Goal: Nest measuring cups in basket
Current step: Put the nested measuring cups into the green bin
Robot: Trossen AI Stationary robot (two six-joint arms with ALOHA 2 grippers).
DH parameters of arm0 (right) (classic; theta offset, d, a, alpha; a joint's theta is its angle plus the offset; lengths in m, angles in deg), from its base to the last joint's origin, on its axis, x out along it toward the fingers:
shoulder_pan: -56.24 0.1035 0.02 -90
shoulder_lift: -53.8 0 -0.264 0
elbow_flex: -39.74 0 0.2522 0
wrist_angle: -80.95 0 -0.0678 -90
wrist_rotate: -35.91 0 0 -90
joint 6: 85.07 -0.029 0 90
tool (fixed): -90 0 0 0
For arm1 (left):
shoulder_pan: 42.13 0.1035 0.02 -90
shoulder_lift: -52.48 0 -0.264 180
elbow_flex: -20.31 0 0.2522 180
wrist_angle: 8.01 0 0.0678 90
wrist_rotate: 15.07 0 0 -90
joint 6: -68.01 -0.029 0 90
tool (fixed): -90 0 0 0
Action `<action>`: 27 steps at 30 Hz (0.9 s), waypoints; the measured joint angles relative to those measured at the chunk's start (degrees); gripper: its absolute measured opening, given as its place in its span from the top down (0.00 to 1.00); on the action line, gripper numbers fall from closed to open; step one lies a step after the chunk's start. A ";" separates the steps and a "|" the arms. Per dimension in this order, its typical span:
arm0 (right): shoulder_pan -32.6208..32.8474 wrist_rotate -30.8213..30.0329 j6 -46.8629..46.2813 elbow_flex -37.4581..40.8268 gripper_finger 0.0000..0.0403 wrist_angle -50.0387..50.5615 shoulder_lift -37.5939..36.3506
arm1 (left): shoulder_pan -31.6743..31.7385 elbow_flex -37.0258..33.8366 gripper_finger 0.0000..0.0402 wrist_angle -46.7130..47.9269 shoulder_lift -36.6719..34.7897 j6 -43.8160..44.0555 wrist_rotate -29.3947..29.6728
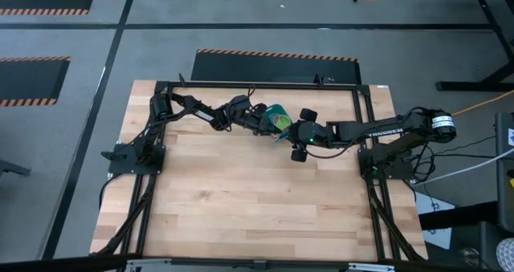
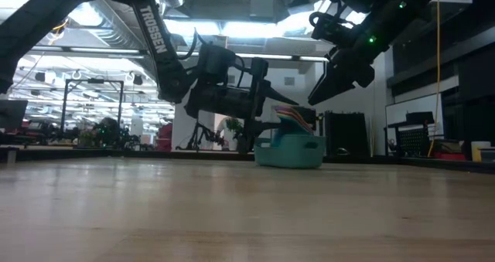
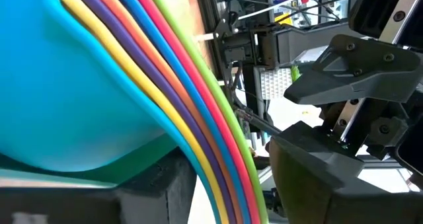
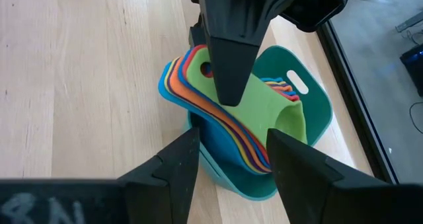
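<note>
One teal basket (image 4: 316, 112) holds one nested stack of measuring cups (image 4: 231, 121); seven coloured handle layers show. Two grippers are present.

Measuring cups (image 4: 264, 112) stacked: green on top, then edges of red, blue, orange, purple, yellow, light blue outermost. Left wrist view shows them as parallel colour stripes: green, pink-red, blue, orange, purple, yellow, light blue. Basket (image 4: 317, 112) solid teal, no pattern. Table (image 1: 257, 200) light wood, pale plank grain, black frame along edges. Left gripper (image 4: 228, 72) and right gripper (image 4: 228, 164) both matte black. Floor mats (image 1: 277, 63) black with orange-and-black hazard striping on edge. Floor grey.
</note>
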 joint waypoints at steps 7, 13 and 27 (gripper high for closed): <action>0.00 0.01 -0.05 0.00 0.55 -0.02 0.00 | 0.01 0.00 0.55 0.00 -0.02 -2.58 -0.10; 0.00 0.02 -0.12 0.00 0.55 0.00 0.00 | 0.04 -0.02 0.55 0.02 -0.04 -2.60 -0.45; 0.02 0.00 -0.16 0.00 0.55 0.00 0.00 | -0.32 0.00 0.55 0.02 -0.04 -3.02 1.19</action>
